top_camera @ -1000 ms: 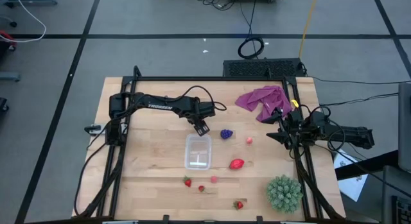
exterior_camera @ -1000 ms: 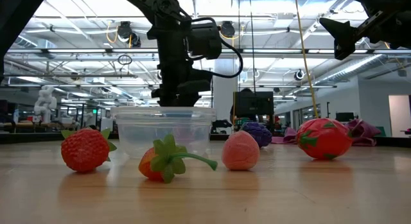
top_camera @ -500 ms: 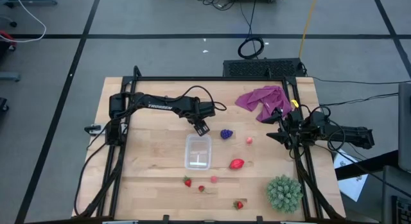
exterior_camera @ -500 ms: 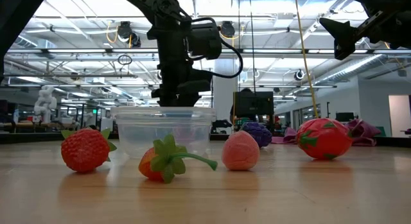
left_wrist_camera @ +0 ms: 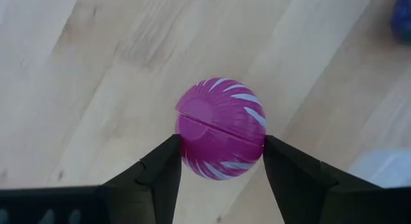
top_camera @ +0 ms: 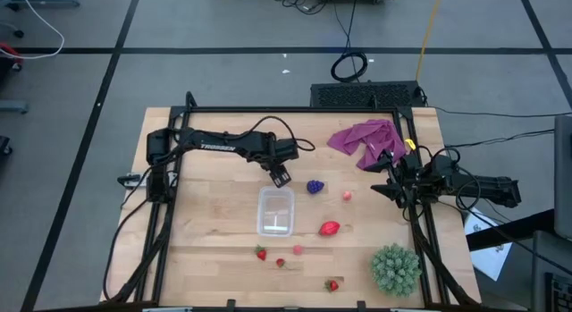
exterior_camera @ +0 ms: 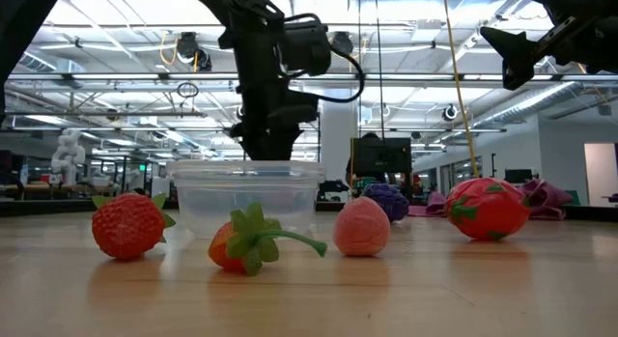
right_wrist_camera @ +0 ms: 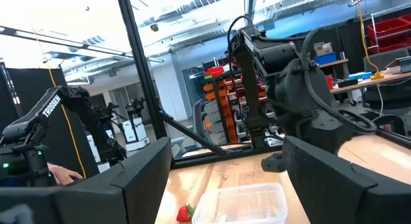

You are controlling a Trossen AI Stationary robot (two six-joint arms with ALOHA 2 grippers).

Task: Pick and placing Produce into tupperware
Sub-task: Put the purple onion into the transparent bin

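Note:
My left gripper (top_camera: 281,176) stands just beyond the clear tupperware's (top_camera: 275,211) far edge, shut on a purple-pink round piece with pale stripes (left_wrist_camera: 221,129). A purple grape bunch (top_camera: 315,186) and a small pink piece (top_camera: 347,196) lie to its right. A larger red piece (top_camera: 329,228) lies right of the tupperware. Strawberries (top_camera: 260,253) (top_camera: 332,284) lie toward the near edge. My right gripper (top_camera: 386,189) waits, open and empty, at the table's right edge. My left gripper pinches the round piece by two opposite sides (left_wrist_camera: 186,144) between its two fingers (left_wrist_camera: 160,172). The fingers come from above, pointing down. I cannot tell whether the piece rests on the table or hangs clear of it.
A spiky green ball-shaped plant (top_camera: 395,268) stands at the near right corner. A purple-pink cloth (top_camera: 365,140) lies at the far right. A small strawberry (top_camera: 280,262) and a pink piece (top_camera: 298,249) lie near the tupperware's near side. The tupperware shows nothing inside.
My left gripper has gone up a little beyond the tupperware, as the low view shows.

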